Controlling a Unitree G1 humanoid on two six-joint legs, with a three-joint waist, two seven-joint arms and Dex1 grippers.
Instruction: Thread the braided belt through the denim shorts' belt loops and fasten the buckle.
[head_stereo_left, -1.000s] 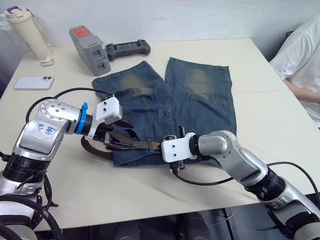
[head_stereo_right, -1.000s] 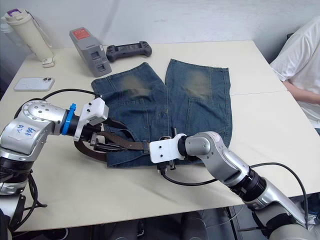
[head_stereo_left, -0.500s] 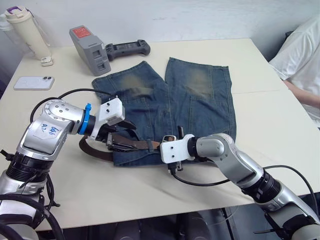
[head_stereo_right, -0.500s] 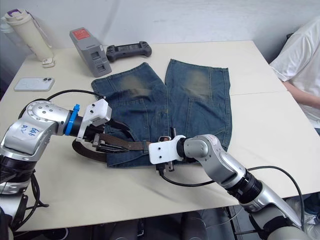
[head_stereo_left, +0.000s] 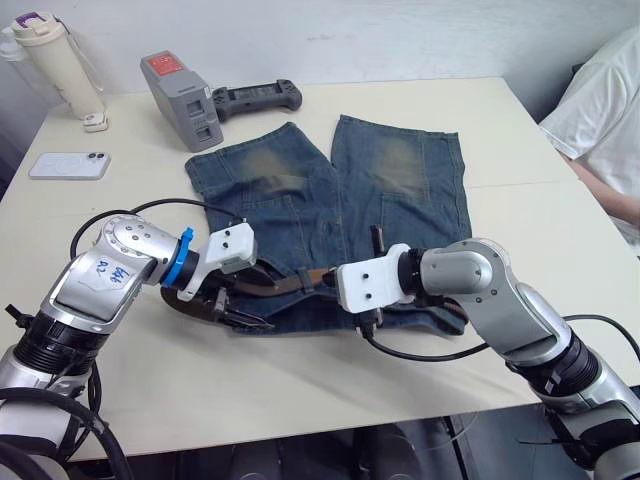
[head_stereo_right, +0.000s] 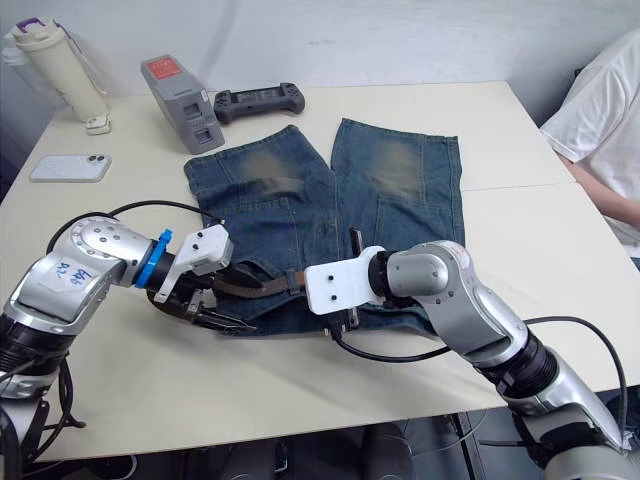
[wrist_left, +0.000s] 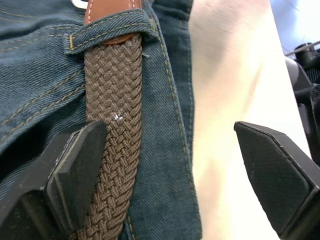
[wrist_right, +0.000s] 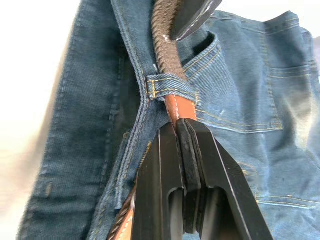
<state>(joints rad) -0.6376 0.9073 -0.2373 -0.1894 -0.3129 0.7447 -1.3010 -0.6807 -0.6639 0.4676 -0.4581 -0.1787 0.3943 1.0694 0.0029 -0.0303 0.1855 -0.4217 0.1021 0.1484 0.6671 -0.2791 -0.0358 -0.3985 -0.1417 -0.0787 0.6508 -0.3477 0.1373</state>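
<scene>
At the shorts' near edge the left gripper (wrist_left: 170, 160) hangs wide open over the braided belt (wrist_left: 112, 125), which runs under 1 belt loop (wrist_right: 170, 88). The right gripper (wrist_right: 181, 131) pinches the belt's tan end. The denim shorts (head_stereo_left: 400, 190) stretch farther back.

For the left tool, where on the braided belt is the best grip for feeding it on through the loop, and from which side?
Grip the braided belt on its woven stretch just short of the belt loop, coming down from above with one finger at each long edge. The strap lies flat on the denim shorts, narrower than the open left tool. The right tool is shut on its tan end past the loop.
</scene>
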